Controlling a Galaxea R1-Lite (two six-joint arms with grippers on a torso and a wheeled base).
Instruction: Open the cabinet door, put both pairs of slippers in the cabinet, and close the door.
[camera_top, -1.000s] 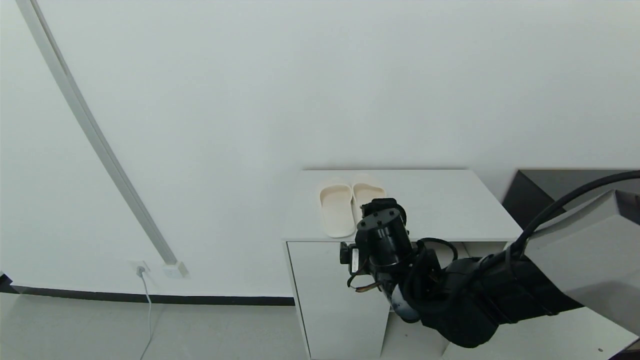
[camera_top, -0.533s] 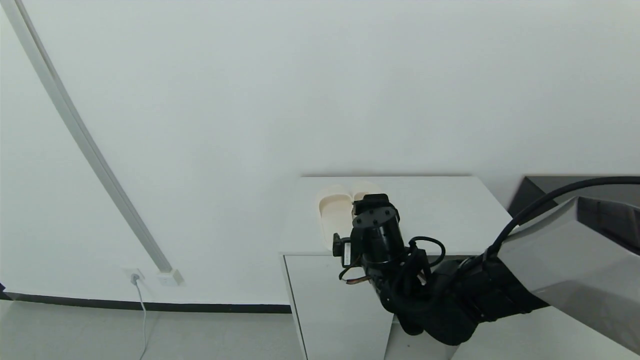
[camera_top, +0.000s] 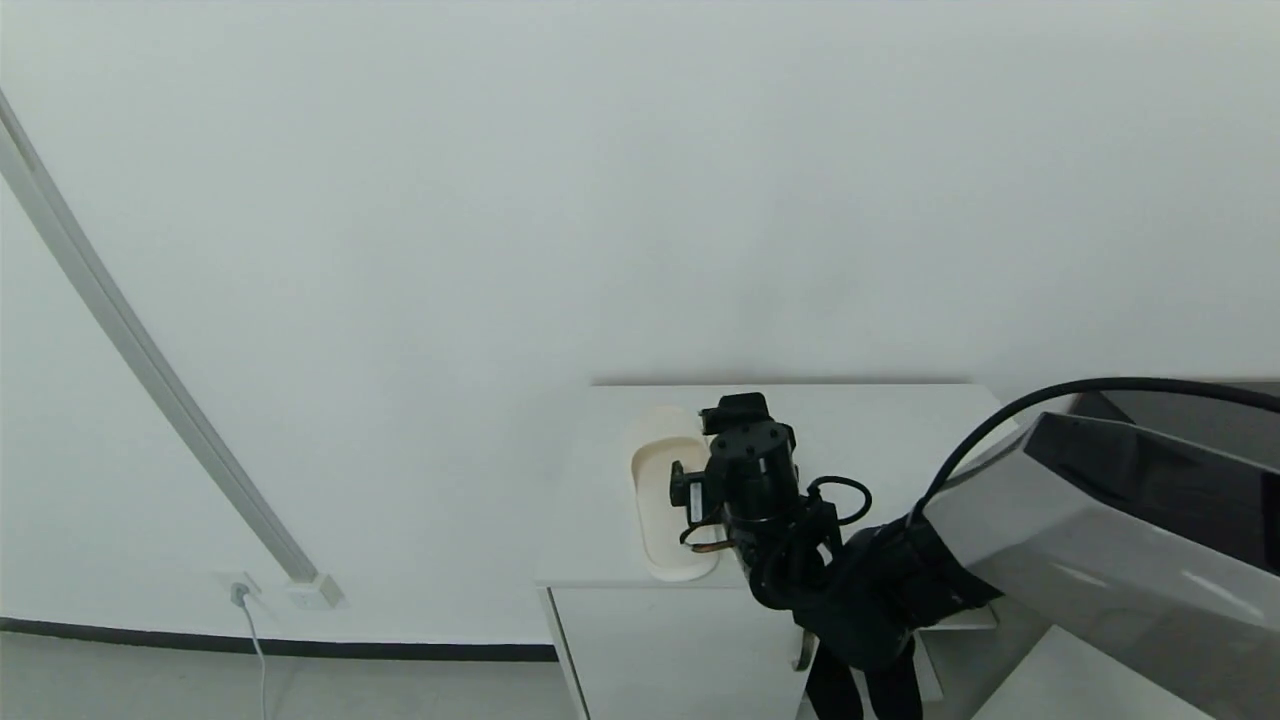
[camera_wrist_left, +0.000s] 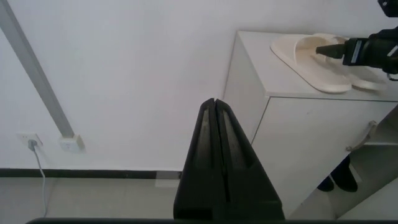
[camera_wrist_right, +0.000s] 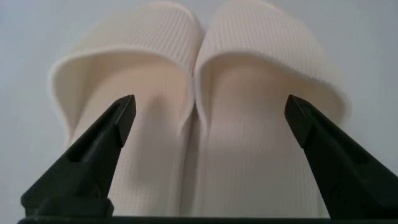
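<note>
A cream pair of slippers lies side by side on top of the white cabinet. My right gripper hangs just above the pair, over the slipper nearer the cabinet's middle. In the right wrist view it is open, its fingertips spread over the two slippers and nothing between them. The left wrist view shows the slippers with the right gripper over their straps. My left gripper is shut and empty, out in front of the cabinet's left side.
The cabinet's left door with its handle stands closed. To its right the cabinet is open, with dark footwear under a shelf. A wall socket and a slanted conduit are at the left.
The head camera has shifted, so the cabinet sits lower in the picture. My right arm has moved forward over the cabinet top and now covers the right slipper.
</note>
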